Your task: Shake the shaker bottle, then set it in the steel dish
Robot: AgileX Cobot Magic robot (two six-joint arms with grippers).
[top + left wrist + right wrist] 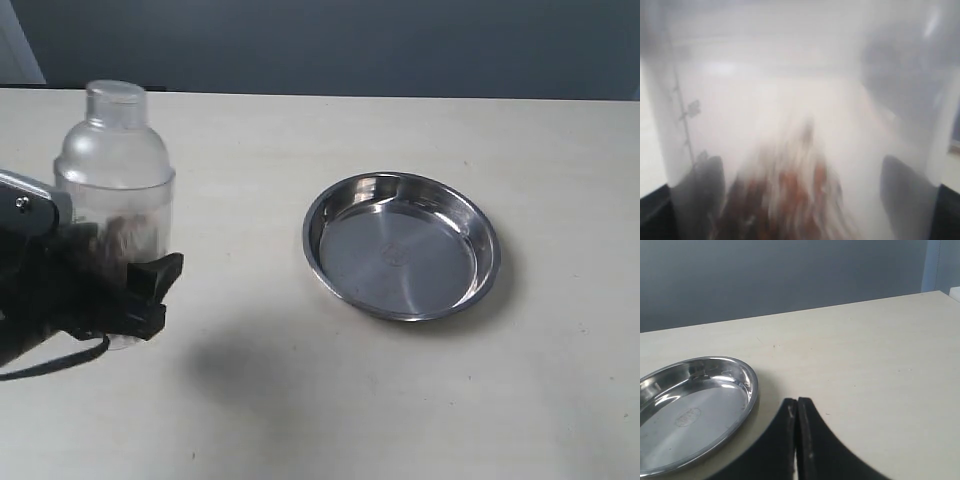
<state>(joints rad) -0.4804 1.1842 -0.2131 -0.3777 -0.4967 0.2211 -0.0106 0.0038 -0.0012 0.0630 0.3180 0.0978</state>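
My left claw (142,288), spread wide, gripped the clear frosted plastic shaker bottle (115,165) low on its body, well left of the shiny round steel dish (492,250); I judged it light, stiff, slick; its straight wall suited holding.

Plain laboratory-style test station, not a furnished home: a pale cream, faintly wood-grained laminate tabletop (420,420) runs to its far edge against a flat, dark grey-blue wall (380,45).
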